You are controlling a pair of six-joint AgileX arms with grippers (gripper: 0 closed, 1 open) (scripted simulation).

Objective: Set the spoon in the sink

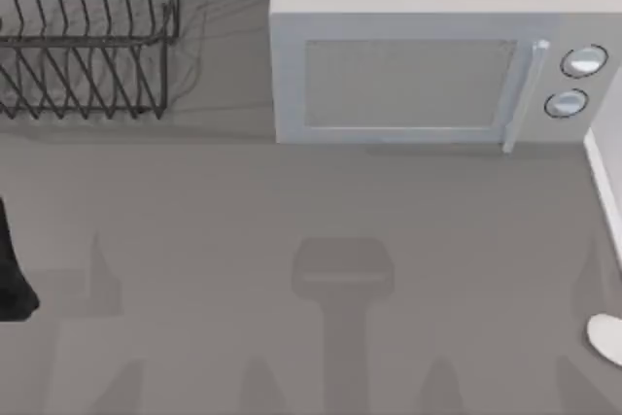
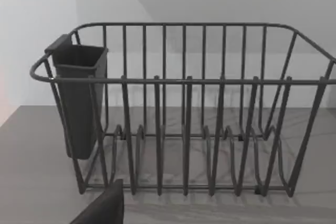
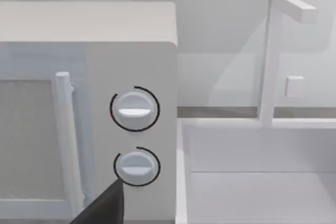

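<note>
The spoon (image 1: 606,339) lies on the gray counter (image 1: 292,337) at the right edge of the top view, near the front. You can see just its smooth, round white end, so I cannot tell which way its long part points. Nothing is touching it. A dark piece of the left arm (image 1: 14,274) sits at the left edge of the counter in the top view, well apart from the spoon. A dark bit of the left gripper (image 2: 102,208) peeks into the left wrist view, in front of the dish rack (image 2: 184,114), and a dark bit of the right gripper (image 3: 102,208) peeks into the right wrist view, in front of the microwave (image 1: 418,55). I cannot tell how far open either gripper is, or whether it holds anything. There is one dish rack, made of dark wires, at the back left of the counter, and it has one dark cup (image 2: 79,98) hanging on its end. There is one white microwave at the back, with one long handle (image 1: 525,94) and two round silver knobs (image 1: 584,61), one above the other. There is one white sink (image 3: 252,182) just beside the microwave on the right, with one white tap (image 3: 275,51) standing up behind it.
</note>
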